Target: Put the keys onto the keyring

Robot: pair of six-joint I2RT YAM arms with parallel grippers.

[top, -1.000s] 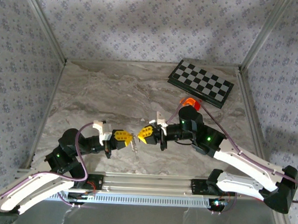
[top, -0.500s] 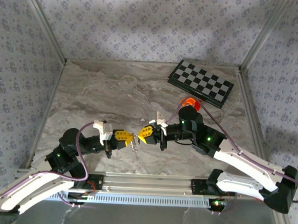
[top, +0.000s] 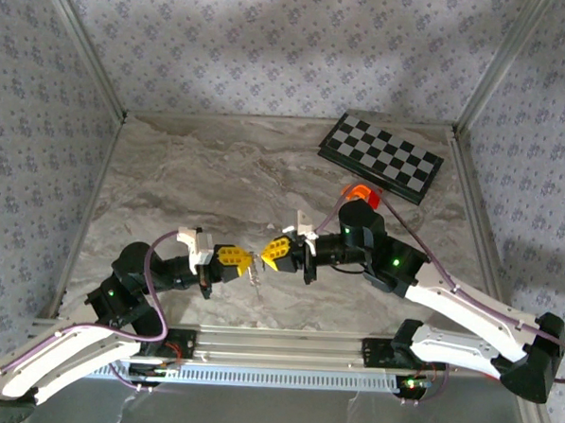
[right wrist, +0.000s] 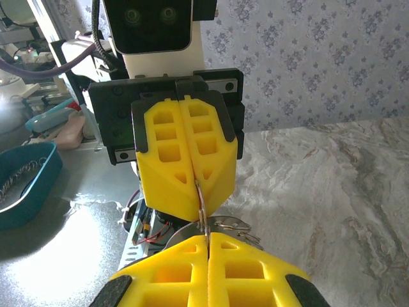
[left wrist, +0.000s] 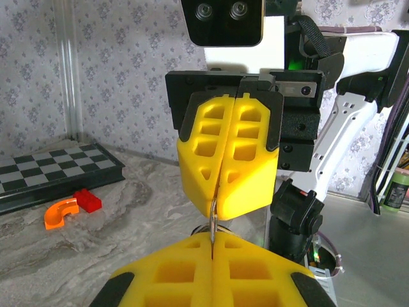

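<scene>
Left gripper (top: 246, 260): jaws clamped flat together on the keyring (right wrist: 201, 206). Right gripper (top: 269, 253), tip to tip with it, jaws pinching the same ring. It's a thin metal loop, seen edge-on, running straight from one seam in the yellow, ribbed jaws to the other. Keys (right wrist: 234, 226) dangle just beneath the jaws, half hidden, count unclear. Farther out, the marbled surface (top: 218, 170) and a chequered board (top: 380, 157).

Robot arms (top: 458, 306): 2. Yellow fingers (left wrist: 249, 160): 4, two per arm. Chessboard (top: 381, 157): 1, far right. Orange curved piece (left wrist: 61, 214): 1. Red block (left wrist: 87, 200): 1. Keyring (right wrist: 201, 203): 1. Keys (right wrist: 233, 225): number unclear. Tabletop (top: 199, 169): 1.
</scene>
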